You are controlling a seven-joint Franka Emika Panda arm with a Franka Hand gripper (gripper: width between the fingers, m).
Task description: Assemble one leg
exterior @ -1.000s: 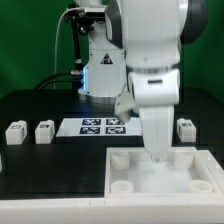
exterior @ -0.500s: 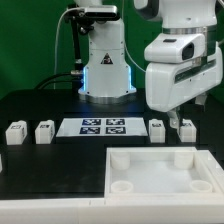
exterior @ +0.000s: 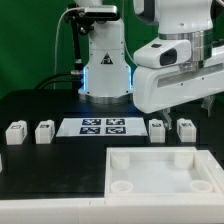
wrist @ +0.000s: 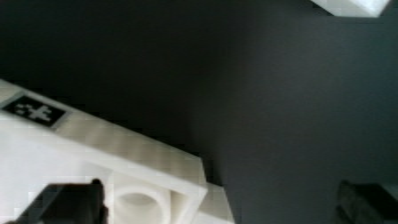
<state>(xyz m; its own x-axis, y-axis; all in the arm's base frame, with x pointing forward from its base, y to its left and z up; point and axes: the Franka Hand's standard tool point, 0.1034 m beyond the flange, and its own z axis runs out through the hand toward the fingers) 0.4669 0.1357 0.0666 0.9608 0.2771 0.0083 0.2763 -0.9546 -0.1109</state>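
Pick-up seems in hand: the end effector [wrist: 217, 203], spread wide and empty, hovers above the surface [exterior: 40, 105] and must next descend around the leg [exterior: 186, 128] at the exterior view's far right.

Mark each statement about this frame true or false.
1. Two legs stand at the exterior view's left of the marker board. True.
2. The tool grips a leg. False: the wrist view shows its fingers apart with nothing between them.
3. A leg sits in a socket of the white panel. False: the visible sockets are empty, and all four legs are on the table.
4. Two more legs stand at the board's other side. True.
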